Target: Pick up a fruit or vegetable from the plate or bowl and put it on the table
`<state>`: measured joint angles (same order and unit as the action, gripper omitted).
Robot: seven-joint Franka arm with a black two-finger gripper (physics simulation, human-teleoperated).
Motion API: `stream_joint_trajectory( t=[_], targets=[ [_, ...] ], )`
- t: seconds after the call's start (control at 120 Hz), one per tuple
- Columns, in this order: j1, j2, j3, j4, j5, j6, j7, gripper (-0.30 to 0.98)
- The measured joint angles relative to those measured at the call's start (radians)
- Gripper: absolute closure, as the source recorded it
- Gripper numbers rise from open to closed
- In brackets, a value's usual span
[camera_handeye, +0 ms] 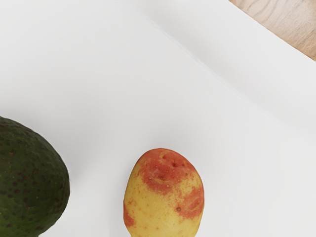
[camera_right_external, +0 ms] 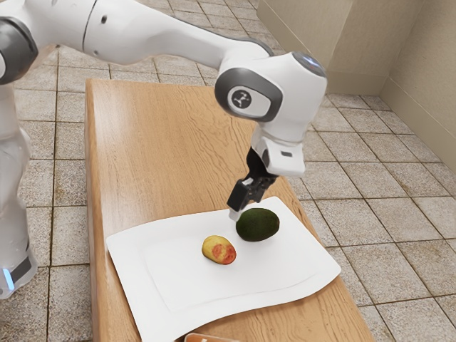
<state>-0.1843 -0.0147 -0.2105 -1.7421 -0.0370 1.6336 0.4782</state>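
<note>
On the plate (camera_right_external: 174,274) lay the potato (camera_right_external: 219,250), probably firm and rather light, best taken across its narrow width, but whether the hand (camera_right_external: 236,213) above was open, I could not tell.

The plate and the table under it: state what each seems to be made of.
Plate: probably glazed ceramic or smooth plastic, white with a soft sheen; the look leaves it open.

Table: apparently wood or wood veneer, light brown, lightly glossy; long grain lines and a pale reflection suggest it.
</note>
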Motion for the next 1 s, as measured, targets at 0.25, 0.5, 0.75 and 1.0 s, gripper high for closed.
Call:
stream_joint_trajectory(
  t=[0.25, 0.5, 0.75, 1.0],
  targets=[
    [-0.002, -0.071, -0.001, -0.120, -0.032, 0.110, 0.068, 0.01],
    [0.006, -0.093, -0.007, -0.235, -0.060, 0.196, 0.115, 0.01],
    [0.004, -0.135, -0.012, -0.323, -0.068, 0.259, 0.146, 0.01],
    [0.005, -0.157, -0.010, -0.406, -0.070, 0.321, 0.174, 0.01]
  ],
)
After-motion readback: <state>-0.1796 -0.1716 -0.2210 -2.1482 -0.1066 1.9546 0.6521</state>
